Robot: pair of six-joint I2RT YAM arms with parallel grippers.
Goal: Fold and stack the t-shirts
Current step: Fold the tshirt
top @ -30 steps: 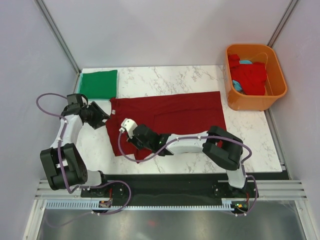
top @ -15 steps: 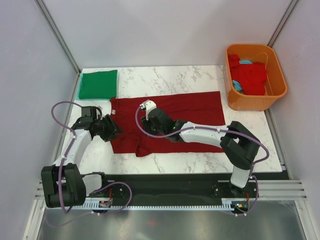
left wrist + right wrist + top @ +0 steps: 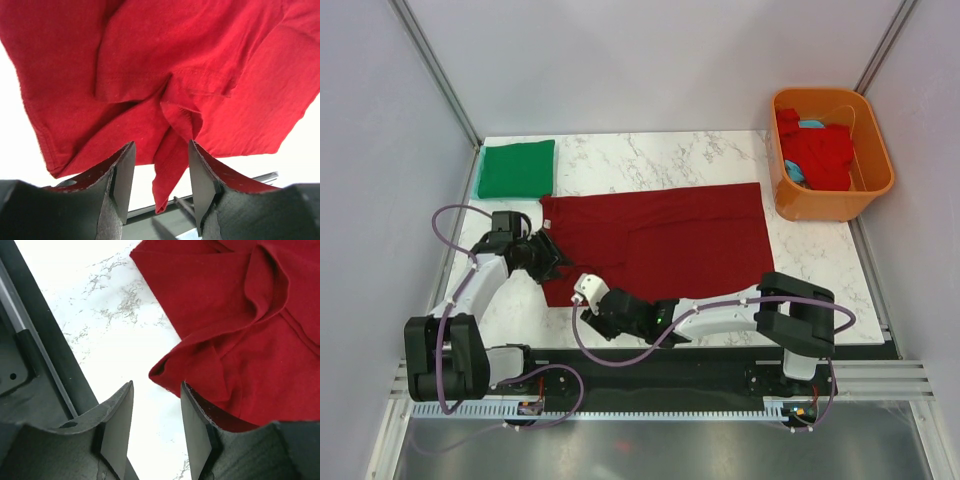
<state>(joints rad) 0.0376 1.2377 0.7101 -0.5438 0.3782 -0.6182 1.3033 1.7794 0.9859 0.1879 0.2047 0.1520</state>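
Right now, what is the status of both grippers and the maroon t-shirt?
Left gripper open, cloth fold between jaws, unclamped. Right gripper open beside the near corner. Maroon t-shirt spread on table, left end rumpled. Nothing lies on it.

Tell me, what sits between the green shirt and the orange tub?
Nothing but bare table, as the top view shows; the maroon shirt lies nearer the front.

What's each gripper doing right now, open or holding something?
Left gripper: open, a fold of the red shirt in the gap, not clamped.
Right gripper: open, holding nothing.
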